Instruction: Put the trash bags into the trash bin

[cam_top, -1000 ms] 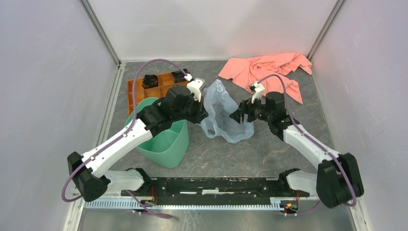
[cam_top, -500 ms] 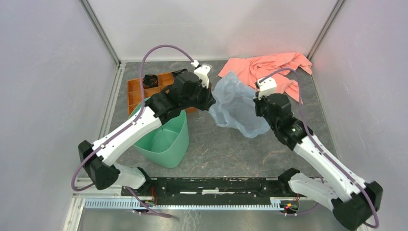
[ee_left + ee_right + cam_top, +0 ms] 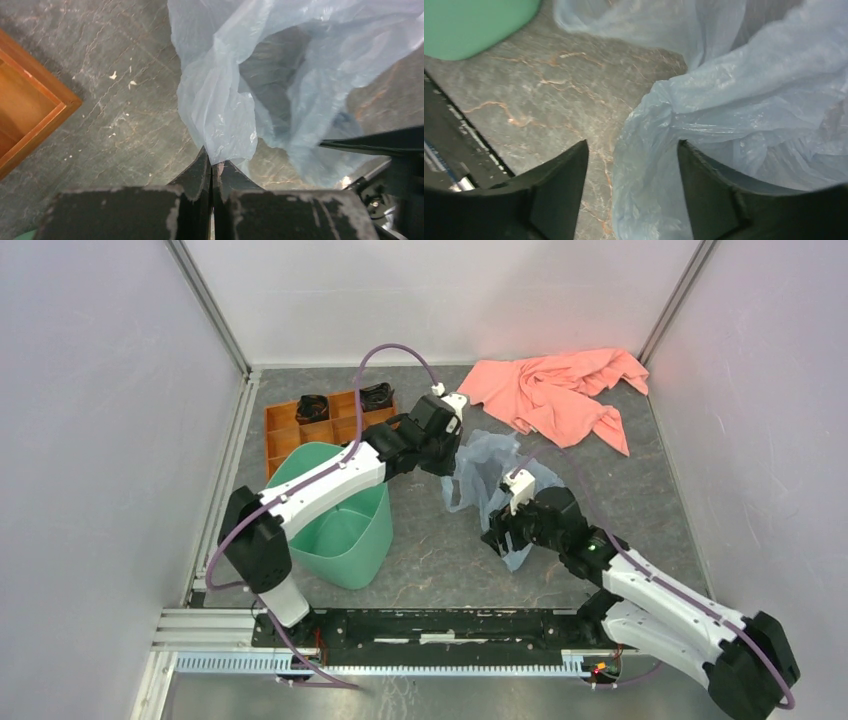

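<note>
The pale blue translucent trash bag (image 3: 490, 475) hangs crumpled over the table middle. My left gripper (image 3: 452, 462) is shut on the bag's upper edge; in the left wrist view the closed gripper (image 3: 214, 162) pinches the film (image 3: 225, 100). My right gripper (image 3: 500, 537) is open at the bag's lower end; in the right wrist view the open gripper (image 3: 633, 150) straddles a fold of the bag (image 3: 724, 100) without clamping it. The mint-green trash bin (image 3: 340, 515) stands left of the bag, under my left arm, and its corner shows in the right wrist view (image 3: 474, 25).
An orange compartment tray (image 3: 320, 420) with black items sits behind the bin; its corner shows in the left wrist view (image 3: 30, 110). A salmon-pink cloth (image 3: 560, 390) lies at the back right. Enclosure walls stand on both sides.
My right gripper let go of the bag, dropped toward the near side and opened at its lower end. My left gripper moved right, still holding the bag, which now hangs narrower.
</note>
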Tool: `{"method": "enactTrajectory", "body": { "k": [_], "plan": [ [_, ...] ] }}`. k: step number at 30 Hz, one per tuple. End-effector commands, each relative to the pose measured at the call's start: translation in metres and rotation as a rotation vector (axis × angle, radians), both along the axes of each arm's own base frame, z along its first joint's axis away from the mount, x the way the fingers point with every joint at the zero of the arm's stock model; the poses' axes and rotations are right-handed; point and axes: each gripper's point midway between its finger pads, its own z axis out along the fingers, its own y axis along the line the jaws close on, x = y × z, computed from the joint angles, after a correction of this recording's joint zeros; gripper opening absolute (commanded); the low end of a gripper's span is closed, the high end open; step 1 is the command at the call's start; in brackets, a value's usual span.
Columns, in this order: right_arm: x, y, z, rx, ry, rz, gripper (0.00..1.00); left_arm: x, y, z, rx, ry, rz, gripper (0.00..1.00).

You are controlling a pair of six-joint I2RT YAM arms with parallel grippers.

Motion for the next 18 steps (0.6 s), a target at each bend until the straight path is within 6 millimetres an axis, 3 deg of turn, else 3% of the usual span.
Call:
{"method": "enactTrajectory", "body": {
  "k": [1, 6, 11, 15, 18],
  "plan": [
    [0.005, 0.016, 0.092, 0.147, -0.183, 0.071, 0.76, 0.008, 0.011, 0.006, 0.065, -0.062, -0.004, 0.02],
    [0.004, -0.008, 0.129, 0.138, -0.272, -0.014, 0.88, -0.001, 0.019, 0.004, 0.061, -0.055, -0.005, 0.02],
    [0.022, -0.046, 0.142, 0.114, -0.393, -0.23, 0.94, -0.01, 0.022, 0.006, 0.027, -0.051, -0.004, 0.02],
    [0.043, -0.082, 0.127, 0.022, -0.344, -0.496, 0.89, -0.012, 0.021, 0.011, 0.004, -0.059, -0.01, 0.02],
    [0.047, -0.079, 0.112, 0.038, -0.305, -0.516, 0.86, -0.01, 0.021, 0.011, 0.0, -0.064, -0.005, 0.02]
  ]
}}
